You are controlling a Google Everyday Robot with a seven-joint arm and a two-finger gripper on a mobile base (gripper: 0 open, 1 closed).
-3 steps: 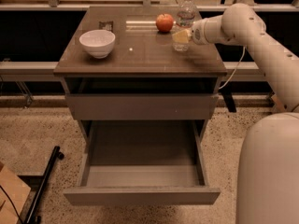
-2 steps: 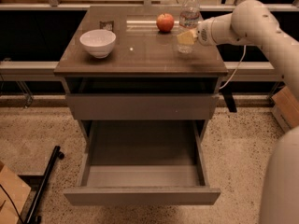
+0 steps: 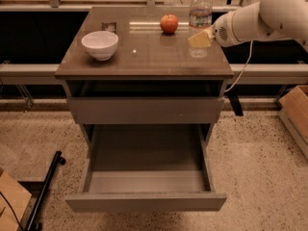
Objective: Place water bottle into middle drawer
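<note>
Since the earlier frames the water bottle [image 3: 200,14] has shifted slightly rightward in the upper right of the frame. The bulky white robot body has also left the lower right, uncovering a cardboard box [image 3: 295,110]. The end effector [image 3: 201,38] reaches in from the right and is closed on the bottle's lower body, one yellow pad across its front. Holding low probably keeps the neck clear. The bottle stands upright, long axis vertical and cap toward the top edge. Its base is at or just above the worktop [image 3: 144,54], right of the apple [image 3: 169,23]; which cannot be told. The middle drawer [image 3: 144,202] is pulled open at lower centre, ready to receive it. The white bowl [image 3: 100,44] sits well apart at upper left.
</note>
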